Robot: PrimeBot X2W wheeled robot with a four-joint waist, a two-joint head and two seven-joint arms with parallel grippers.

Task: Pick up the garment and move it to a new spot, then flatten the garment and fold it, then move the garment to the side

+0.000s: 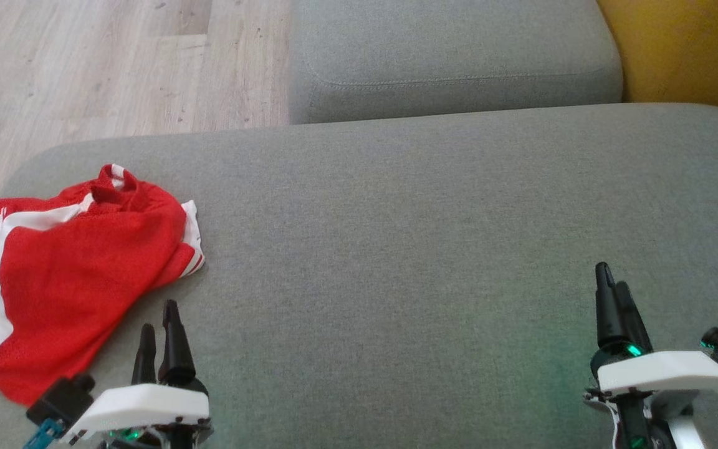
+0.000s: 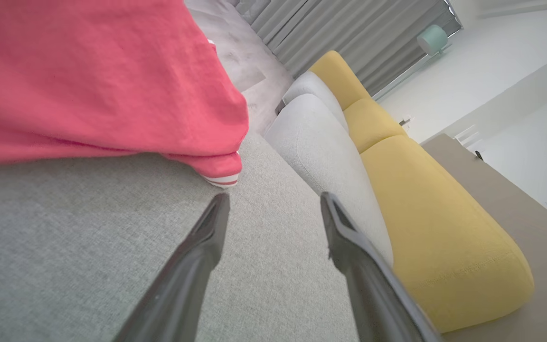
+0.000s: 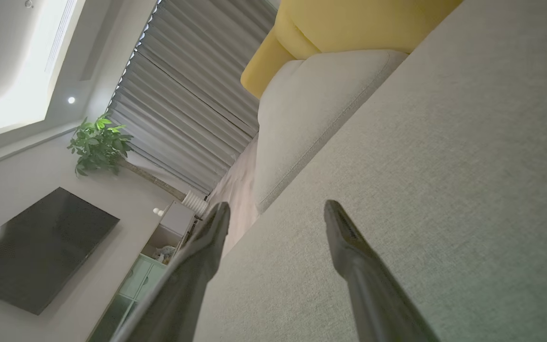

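A crumpled red-and-white garment (image 1: 78, 274) lies at the left end of a grey sofa (image 1: 427, 237). The left gripper (image 1: 159, 317) hovers just beside it, released; the right gripper (image 1: 612, 276), also released, hangs well apart.

The wide grey seat cushion (image 1: 427, 249) lies flat and bare from its middle to its right side, leaving room for either arm to sweep. The only mound on it is the crumpled red garment (image 1: 72, 268) at the left, just ahead of the left gripper (image 1: 159, 316), whose fingers stand apart. A second grey cushion (image 1: 452, 56) and a yellow cushion (image 1: 683, 43) bound the far edge. Wooden floor (image 1: 85, 68) lies beyond the far left corner.
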